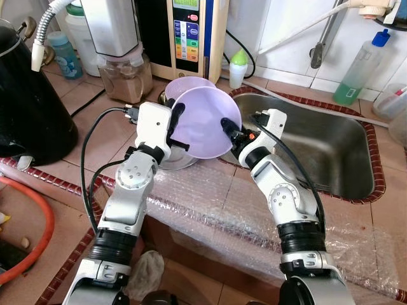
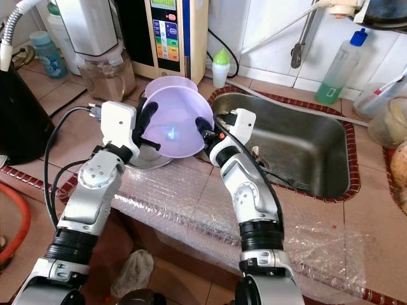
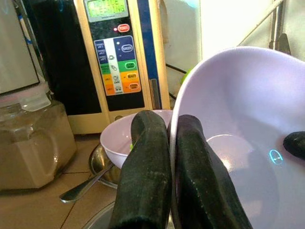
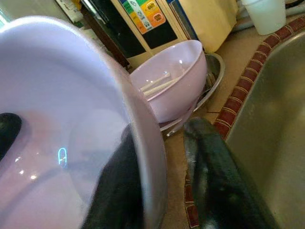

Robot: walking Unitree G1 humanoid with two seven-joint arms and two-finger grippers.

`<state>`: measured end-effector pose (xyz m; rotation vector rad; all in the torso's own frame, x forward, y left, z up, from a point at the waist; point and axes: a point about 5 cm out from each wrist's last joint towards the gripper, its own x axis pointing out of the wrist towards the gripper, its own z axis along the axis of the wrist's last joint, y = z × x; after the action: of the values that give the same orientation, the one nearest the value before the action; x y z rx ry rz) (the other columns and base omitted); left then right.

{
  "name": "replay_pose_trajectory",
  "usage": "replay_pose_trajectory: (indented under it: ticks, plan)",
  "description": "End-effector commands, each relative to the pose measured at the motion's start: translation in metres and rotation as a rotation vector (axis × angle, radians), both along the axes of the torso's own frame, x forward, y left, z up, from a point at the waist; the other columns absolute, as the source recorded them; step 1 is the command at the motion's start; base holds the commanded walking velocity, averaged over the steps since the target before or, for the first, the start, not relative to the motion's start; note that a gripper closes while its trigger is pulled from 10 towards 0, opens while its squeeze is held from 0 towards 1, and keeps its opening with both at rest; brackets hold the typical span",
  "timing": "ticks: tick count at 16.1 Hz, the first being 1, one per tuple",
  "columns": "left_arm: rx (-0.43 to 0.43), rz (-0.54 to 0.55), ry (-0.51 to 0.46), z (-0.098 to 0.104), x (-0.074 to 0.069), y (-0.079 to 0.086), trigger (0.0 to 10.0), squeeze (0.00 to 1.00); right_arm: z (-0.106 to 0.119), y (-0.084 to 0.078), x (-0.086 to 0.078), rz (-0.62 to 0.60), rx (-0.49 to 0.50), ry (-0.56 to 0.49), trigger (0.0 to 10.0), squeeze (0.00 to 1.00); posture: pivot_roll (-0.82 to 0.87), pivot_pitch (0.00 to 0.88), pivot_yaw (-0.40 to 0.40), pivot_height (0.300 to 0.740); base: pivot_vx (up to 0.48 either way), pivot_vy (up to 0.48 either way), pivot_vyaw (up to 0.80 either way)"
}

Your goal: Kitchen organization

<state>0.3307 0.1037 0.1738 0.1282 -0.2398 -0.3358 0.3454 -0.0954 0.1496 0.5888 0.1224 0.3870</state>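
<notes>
The left gripper [image 1: 173, 124] is pinched on the rim of a lilac bowl [image 1: 205, 122], one black finger inside and one outside, as its wrist view shows plainly; the right gripper [image 1: 230, 130] stands open around the opposite rim, one finger on the inner face and the other behind the wall. So only the left claw is clenched on the bowl, and it hangs from that one, tipped up on edge with its hollow facing the robot, above the counter's edge just beside the sink [image 1: 356, 146]. Behind it a second lilac bowl [image 4: 171, 81] sits on the counter in a shallow metal dish [image 4: 214, 83], with what look like pale chopsticks lying inside it, and a spoon [image 3: 86, 188] lies beside that dish. Further back stand a water machine with coloured buttons [image 1: 186, 38] and a jar with brown contents [image 1: 125, 76]; a green bottle [image 1: 359, 73] stands by the wall behind the sink. A sheet of bubble wrap [image 1: 216, 203] covers the near counter. I'd judge the step in hand to be carrying this bowl, either toward the sink or to be stacked. The next move calls for the right gripper closing on the rim before the left lets go, so the tilted bowl doesn't slip or twist, and for levelling it before it is set down.
</notes>
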Motion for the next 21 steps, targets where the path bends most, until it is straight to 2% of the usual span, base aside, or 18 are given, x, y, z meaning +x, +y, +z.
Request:
replay_pose_trajectory:
  ticks: [1,2,3,4,7,8,11,12,13,14,16,17,18,19,21]
  plan:
    - [0.001,-0.013,-0.059,0.012,0.002,-0.002,3.3,0.0,0.0,-0.013,0.006,-0.052,0.017,0.029,0.0,0.0,0.01,0.0,0.032,0.74,0.0,0.0,0.0]
    - [0.01,-0.009,-0.072,0.015,0.003,-0.002,4.8,0.0,0.001,-0.018,0.008,-0.062,0.013,0.032,0.0,0.0,0.01,0.0,0.029,0.74,0.0,0.0,0.0]
    - [0.021,-0.005,-0.078,0.016,0.004,-0.002,8.0,0.0,0.001,-0.02,0.009,-0.069,0.015,0.036,0.0,0.0,0.01,0.0,0.029,0.74,0.0,0.0,0.0]
    - [0.045,0.005,-0.088,0.017,0.006,-0.002,10.0,0.0,0.003,-0.023,0.011,-0.081,0.016,0.039,0.0,0.0,0.01,0.0,0.027,0.74,0.0,0.0,0.0]
    - [0.045,-0.011,-0.09,0.018,0.005,-0.002,10.0,0.0,0.006,-0.026,0.015,-0.108,0.028,0.037,0.0,0.0,0.02,0.0,0.028,0.74,0.0,0.0,0.0]
    - [0.015,-0.069,-0.089,0.021,0.004,-0.006,10.0,1.0,0.01,-0.027,0.018,-0.127,0.03,0.028,0.0,0.0,0.02,0.0,0.026,0.74,0.0,0.0,0.0]
    - [0.017,-0.079,-0.107,0.026,0.002,-0.007,10.0,1.0,0.017,-0.03,0.023,-0.158,0.028,-0.008,0.0,0.0,0.02,0.0,0.027,0.74,0.0,0.0,0.0]
    - [0.004,-0.122,-0.1,0.026,0.0,-0.01,10.0,1.0,0.021,-0.033,0.025,-0.179,0.019,-0.026,0.0,0.0,0.02,0.0,0.026,0.74,0.0,0.0,0.0]
    - [-0.035,-0.172,-0.08,0.026,-0.005,-0.011,10.0,1.0,0.032,-0.042,0.029,-0.236,0.024,-0.078,0.0,0.0,0.02,0.0,0.03,0.74,0.0,0.0,0.0]
    - [-0.08,-0.15,-0.069,0.027,-0.007,-0.008,10.0,1.0,0.037,-0.048,0.03,-0.27,0.014,-0.103,0.0,0.0,0.02,0.0,0.033,0.74,0.0,0.0,0.0]
    - [-0.096,-0.128,-0.038,0.015,-0.015,-0.005,10.0,1.0,0.04,-0.062,0.031,-0.339,-0.02,-0.136,0.0,0.0,0.03,0.0,0.027,0.74,0.0,0.0,0.0]
    - [-0.039,-0.177,-0.001,-0.001,-0.026,-0.008,10.0,1.0,0.034,-0.08,0.032,-0.438,-0.096,-0.12,0.0,0.0,0.04,0.0,0.026,0.74,0.0,0.0,0.0]
    - [-0.011,-0.196,0.024,-0.009,-0.031,-0.009,10.0,1.0,0.026,-0.092,0.032,-0.508,-0.137,-0.069,0.0,0.0,0.04,0.0,0.026,0.74,0.0,0.0,0.0]
    - [-0.001,-0.191,0.051,-0.014,-0.033,-0.007,10.0,1.0,0.016,-0.102,0.032,-0.565,-0.162,-0.003,0.0,0.0,0.04,0.0,0.027,0.74,0.0,0.0,0.0]
    - [0.011,-0.171,0.164,-0.033,-0.043,0.004,10.0,1.0,-0.012,-0.126,0.027,-0.715,-0.182,0.165,0.0,0.0,0.04,0.0,0.027,0.74,0.0,0.0,0.0]
